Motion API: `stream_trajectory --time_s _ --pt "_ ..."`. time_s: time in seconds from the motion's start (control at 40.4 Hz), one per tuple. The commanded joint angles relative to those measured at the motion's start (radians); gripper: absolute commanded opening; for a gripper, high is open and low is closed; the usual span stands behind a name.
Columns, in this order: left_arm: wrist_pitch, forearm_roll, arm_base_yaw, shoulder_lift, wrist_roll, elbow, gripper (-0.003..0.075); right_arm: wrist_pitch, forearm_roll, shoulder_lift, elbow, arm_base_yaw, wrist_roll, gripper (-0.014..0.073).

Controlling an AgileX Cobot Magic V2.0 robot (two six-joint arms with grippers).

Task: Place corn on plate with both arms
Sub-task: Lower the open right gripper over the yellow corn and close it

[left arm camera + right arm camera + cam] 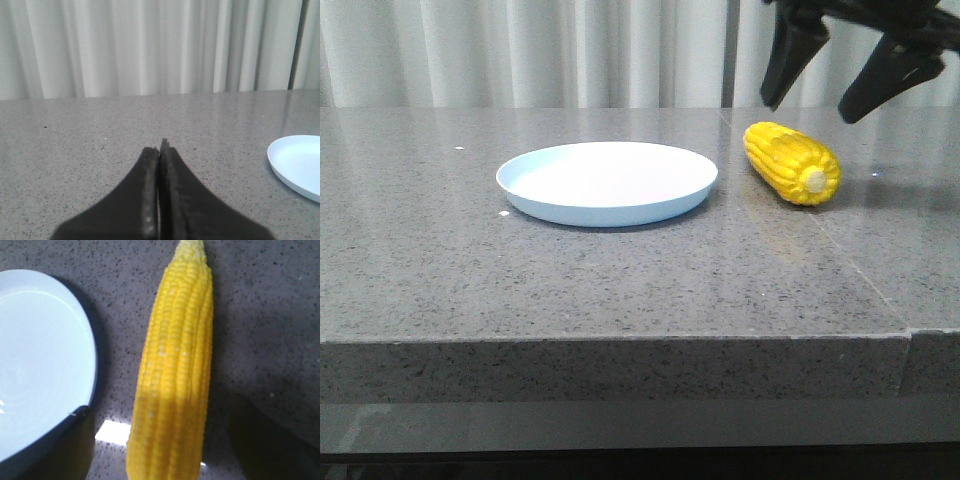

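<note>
The yellow corn (pixel 791 162) lies on the grey stone table just right of the pale blue plate (pixel 607 182), stub end toward the front. My right gripper (pixel 813 103) hangs open above the corn's far end, its two black fingers (pixel 790 55) spread wide. In the right wrist view the corn (pixel 175 375) runs lengthwise between the spread fingers (pixel 65 450), untouched, with the plate (pixel 40 355) beside it. My left gripper (pixel 159 150) is shut on nothing, high over bare table, with the plate's rim (pixel 280 165) off to one side. The left arm is outside the front view.
Pale curtains (pixel 520 50) hang behind the table. The table's front edge (pixel 620 340) runs across the front view, and a seam (pixel 840 250) in the stone passes under the corn's right side.
</note>
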Motion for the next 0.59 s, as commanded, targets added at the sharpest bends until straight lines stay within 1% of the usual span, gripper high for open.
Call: stream_trajectory --time_s 0.0,0.124,0.198,0.272,0.322,0.396,0.421,0.471,0.52,0.57 --pt "-0.084 0.002 0.0 0.01 -0.007 -0.026 -0.002 -0.025 0.016 0.026 -0.078 0.0 -0.008 0.0576" --pt "-0.084 0.002 0.0 0.01 -0.007 -0.026 -0.002 -0.019 0.016 0.094 -0.115 0.0 -0.008 0.057" --pt "-0.084 0.002 0.0 0.01 -0.007 -0.026 -0.002 -0.011 0.016 0.122 -0.127 0.0 -0.008 0.0538" --pt "-0.084 0.002 0.0 0.01 -0.007 -0.026 -0.002 0.004 0.016 0.134 -0.13 0.0 -0.008 0.0462" --pt "-0.084 0.002 0.0 0.01 -0.007 -0.026 -0.002 0.013 0.016 0.134 -0.13 0.0 -0.008 0.0382" --pt "-0.084 0.002 0.0 0.01 -0.007 -0.026 -0.002 0.019 0.016 0.134 -0.131 0.0 -0.008 0.0237" --pt "-0.084 0.002 0.0 0.01 -0.007 -0.026 -0.002 0.019 0.016 0.134 -0.132 0.0 -0.008 0.0216" --pt "-0.084 0.002 0.0 0.01 -0.007 -0.026 -0.002 0.02 0.016 0.134 -0.136 0.0 -0.008 0.0143" --pt "-0.084 0.002 0.0 0.01 -0.007 -0.026 -0.002 0.026 0.016 0.132 -0.139 0.0 -0.008 0.0107" --pt "-0.084 0.002 0.0 0.01 -0.007 -0.026 -0.002 0.031 0.016 0.122 -0.143 0.0 -0.008 0.011"
